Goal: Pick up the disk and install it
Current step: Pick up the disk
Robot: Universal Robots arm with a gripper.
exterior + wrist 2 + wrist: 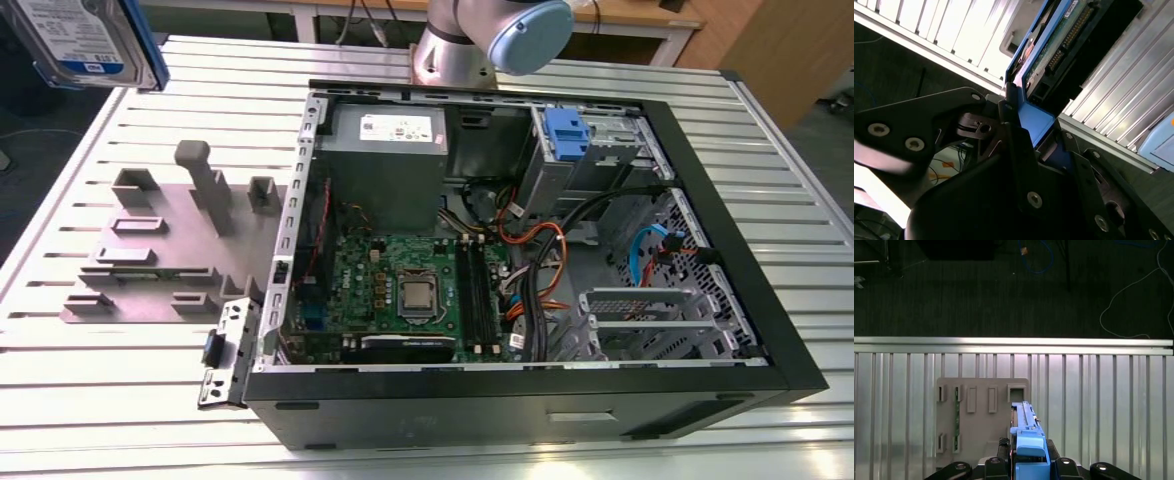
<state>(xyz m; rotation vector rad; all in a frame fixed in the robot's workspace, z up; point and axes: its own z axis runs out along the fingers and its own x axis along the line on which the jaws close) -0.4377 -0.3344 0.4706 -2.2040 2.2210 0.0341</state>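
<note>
as held now, the disk, a flat silver-grey metal hard drive with a white-and-blue label and blue plastic side rails, is in the air at the upper corner of the exterior view's left, well apart from the open black computer case. the black two-finger gripper has its jaws drawn in narrow on the blue rail end. judgement: rigid, fairly dense, sensitive to shock; the rails are the proper hold, not the exposed connector pins. in the first wrist view the disk shows edge-on, its long axis running straight out from the gripper, above the grey slotted fixture plate on the ribbed aluminium table.
</note>
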